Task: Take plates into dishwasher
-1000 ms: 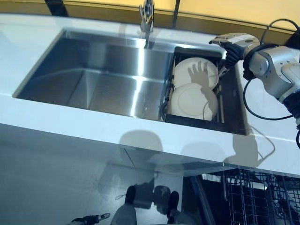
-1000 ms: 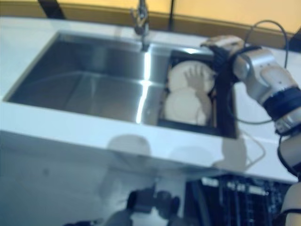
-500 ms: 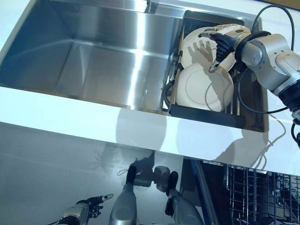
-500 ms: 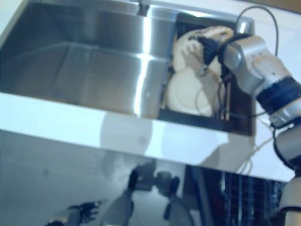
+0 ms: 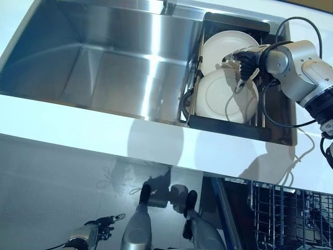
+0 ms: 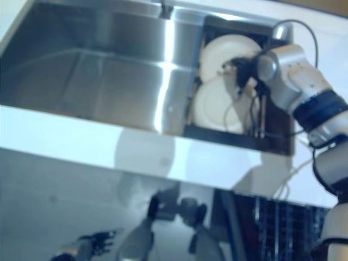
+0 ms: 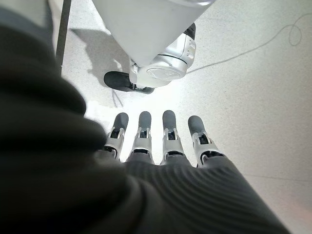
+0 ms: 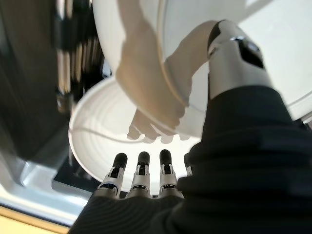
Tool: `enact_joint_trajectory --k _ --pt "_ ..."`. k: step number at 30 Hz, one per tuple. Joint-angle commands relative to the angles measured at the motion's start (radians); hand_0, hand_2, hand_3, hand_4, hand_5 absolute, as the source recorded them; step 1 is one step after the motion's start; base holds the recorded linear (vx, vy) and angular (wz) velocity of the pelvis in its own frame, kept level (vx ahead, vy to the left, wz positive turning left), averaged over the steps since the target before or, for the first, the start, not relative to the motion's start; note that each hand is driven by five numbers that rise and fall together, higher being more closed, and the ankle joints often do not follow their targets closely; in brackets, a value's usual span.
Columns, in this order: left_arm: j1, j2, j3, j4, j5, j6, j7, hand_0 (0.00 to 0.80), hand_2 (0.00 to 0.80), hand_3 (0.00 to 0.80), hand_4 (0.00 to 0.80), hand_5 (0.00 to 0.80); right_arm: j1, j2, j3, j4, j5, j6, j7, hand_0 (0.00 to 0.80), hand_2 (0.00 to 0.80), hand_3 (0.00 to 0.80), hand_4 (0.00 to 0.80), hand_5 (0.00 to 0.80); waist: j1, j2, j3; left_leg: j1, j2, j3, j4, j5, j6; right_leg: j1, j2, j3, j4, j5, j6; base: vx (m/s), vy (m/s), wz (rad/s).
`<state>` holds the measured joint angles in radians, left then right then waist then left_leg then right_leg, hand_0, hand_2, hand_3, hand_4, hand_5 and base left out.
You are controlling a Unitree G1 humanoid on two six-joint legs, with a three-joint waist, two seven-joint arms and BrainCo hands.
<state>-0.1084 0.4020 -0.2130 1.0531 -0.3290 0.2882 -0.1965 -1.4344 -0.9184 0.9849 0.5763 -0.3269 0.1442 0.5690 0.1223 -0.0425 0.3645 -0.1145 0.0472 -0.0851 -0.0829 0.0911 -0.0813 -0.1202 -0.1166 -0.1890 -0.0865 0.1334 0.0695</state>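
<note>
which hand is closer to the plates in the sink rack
Right. The right hand is over the two white plates in the dark rack, fingers at their overlap. The left hand hangs low near the floor, far from them.

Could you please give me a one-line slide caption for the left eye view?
Right hand reaches over two white plates in the dark rack beside the steel sink.

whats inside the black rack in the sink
Two white plates stand in the black rack: the near plate overlaps the far plate's lower part. The right hand hovers above them, covering part of both. The rack's floor is hidden beneath them.
</note>
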Motion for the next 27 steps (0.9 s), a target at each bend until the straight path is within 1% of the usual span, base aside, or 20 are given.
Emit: enact_joint_trajectory --k 1,5,12,14,15,18,19,20,21,23,24,27 --pt "-0.013 0.023 -0.036 0.048 0.012 -0.007 -0.004 0.000 0.000 0.000 0.000 0.000 -0.053 0.017 0.001 0.051 0.042 0.046 0.047 0.000 0.000 0.000 0.000 0.000 0.010 -0.029 -0.018 0.002 -0.008 0.077 -0.004 -0.021 0.011 0.026 -0.065 -0.004 0.001 -0.005 0.086 0.000 0.000 0.00" --pt "-0.011 0.021 -0.030 0.048 0.015 -0.005 -0.004 0.000 0.000 0.000 0.000 0.000 -0.031 0.036 -0.015 0.073 0.050 0.073 0.106 0.000 0.000 0.000 0.000 0.000 0.015 -0.030 -0.015 0.004 -0.008 0.077 -0.004 -0.019 0.010 0.031 -0.065 -0.007 0.000 -0.004 0.084 0.000 0.000 0.00" --pt "-0.005 0.016 -0.023 0.050 0.019 -0.007 0.001 0.000 0.000 0.000 0.000 0.000 0.020 0.055 -0.053 0.074 0.058 0.105 0.137 0.000 0.000 0.000 0.000 0.000 0.019 -0.035 -0.010 0.005 -0.007 0.080 -0.004 -0.017 0.008 0.035 -0.064 -0.008 -0.001 -0.005 0.082 0.000 0.000 0.00" --pt "-0.005 0.013 -0.023 0.054 0.017 -0.013 0.003 0.000 0.000 0.000 0.000 0.000 0.037 0.064 -0.064 0.068 0.054 0.131 0.170 0.000 0.000 0.000 0.000 0.000 0.019 -0.035 -0.006 0.001 -0.006 0.082 -0.004 -0.015 0.007 0.032 -0.065 -0.008 -0.001 -0.004 0.082 0.000 0.000 0.00" --pt "-0.005 0.013 -0.023 0.054 0.017 -0.013 0.003 0.000 0.000 0.000 0.000 0.000 0.038 0.065 -0.064 0.067 0.054 0.133 0.173 0.000 0.000 0.000 0.000 0.000 0.019 -0.035 -0.006 0.001 -0.006 0.082 -0.004 -0.015 0.007 0.032 -0.065 -0.008 -0.001 -0.004 0.082 -0.031 0.008 0.00" --pt "-0.006 0.013 -0.017 0.055 0.013 -0.017 0.001 0.000 0.000 0.000 0.000 0.000 0.065 0.063 -0.081 0.062 0.056 0.172 0.243 0.000 0.000 0.000 0.000 0.000 0.017 -0.033 0.002 -0.003 -0.006 0.085 -0.004 -0.014 0.007 0.028 -0.066 -0.008 -0.001 -0.002 0.083 -0.027 0.009 0.00" --pt "-0.006 0.013 -0.016 0.053 0.012 -0.016 0.001 0.000 0.000 0.000 0.000 0.000 0.075 0.063 -0.089 0.060 0.059 0.184 0.260 0.044 0.044 0.044 0.044 0.044 0.016 -0.033 0.003 -0.002 -0.006 0.085 -0.004 -0.013 0.007 0.028 -0.066 -0.007 -0.001 -0.002 0.083 0.000 0.000 0.00" --pt "-0.005 0.013 -0.014 0.052 0.012 -0.015 0.001 0.000 0.000 0.000 0.000 0.000 0.089 0.063 -0.099 0.054 0.064 0.200 0.278 0.176 0.176 0.176 0.176 0.176 0.014 -0.033 0.004 -0.002 -0.006 0.086 -0.004 -0.012 0.007 0.029 -0.066 -0.006 -0.001 -0.002 0.083 0.000 0.000 0.00" --pt "-0.006 0.011 -0.012 0.050 0.012 -0.012 0.002 0.000 0.000 0.000 0.000 0.000 0.109 0.066 -0.113 0.048 0.066 0.217 0.290 0.329 0.329 0.329 0.329 0.329 0.013 -0.033 0.005 -0.002 -0.006 0.086 -0.004 -0.012 0.007 0.029 -0.066 -0.005 -0.001 -0.002 0.083 0.000 0.000 0.00" --pt "-0.005 0.011 -0.010 0.050 0.009 -0.013 0.003 0.000 0.000 0.000 0.000 0.000 0.135 0.069 -0.134 0.036 0.065 0.236 0.303 0.744 0.744 0.744 0.744 0.744 0.010 -0.033 0.005 -0.001 -0.007 0.087 -0.004 -0.011 0.006 0.029 -0.066 -0.005 -0.001 -0.002 0.083 0.000 0.000 0.00" --pt "-0.005 0.011 -0.006 0.050 0.010 -0.013 0.001 0.000 0.000 0.000 0.000 0.000 0.153 0.069 -0.150 0.027 0.061 0.243 0.301 0.800 0.800 0.800 0.800 0.800 0.007 -0.033 0.005 -0.001 -0.007 0.088 -0.004 -0.011 0.006 0.029 -0.066 -0.003 -0.001 -0.001 0.083 0.000 0.000 0.00" --pt "-0.008 0.009 -0.002 0.051 0.006 -0.011 0.002 0.000 0.000 0.000 0.000 0.000 0.179 0.075 -0.181 0.022 0.081 0.260 0.260 0.800 0.800 0.800 0.800 0.800 0.003 -0.033 0.004 0.000 -0.006 0.091 -0.004 -0.010 0.006 0.028 -0.065 0.000 -0.001 -0.001 0.083 0.000 0.000 0.00"
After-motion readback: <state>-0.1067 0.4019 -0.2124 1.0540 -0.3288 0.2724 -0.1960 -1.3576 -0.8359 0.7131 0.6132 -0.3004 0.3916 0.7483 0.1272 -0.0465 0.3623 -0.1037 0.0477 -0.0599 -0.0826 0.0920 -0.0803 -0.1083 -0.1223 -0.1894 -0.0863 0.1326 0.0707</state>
